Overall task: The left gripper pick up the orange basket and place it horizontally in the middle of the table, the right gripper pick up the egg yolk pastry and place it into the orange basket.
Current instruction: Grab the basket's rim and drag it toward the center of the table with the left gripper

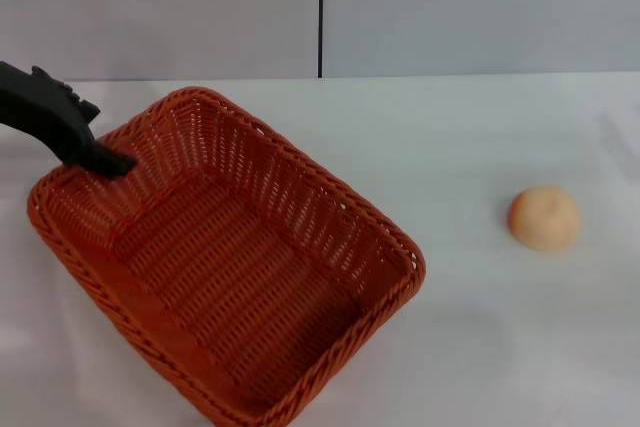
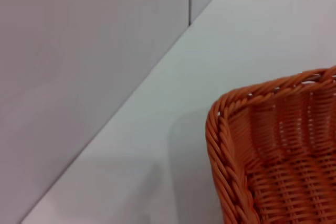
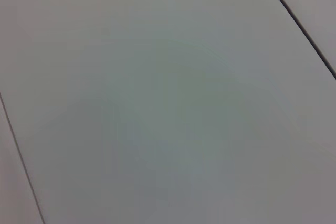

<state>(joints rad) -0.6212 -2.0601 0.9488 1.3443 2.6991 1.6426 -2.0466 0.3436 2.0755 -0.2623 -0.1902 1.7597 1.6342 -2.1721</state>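
Head view: my black left gripper (image 1: 112, 162) is open around the big orange woven basket's (image 1: 230, 267) rim; it sits crooked, so it may slip while turning.

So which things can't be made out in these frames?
- Left gripper: head view, fingertips merge with the orange basket rim; grip unclear. Absent from the left wrist view.
- Basket's near corner: cut by the head view's bottom edge.
- Right gripper: in no view.
- Egg yolk pastry: underside hidden.
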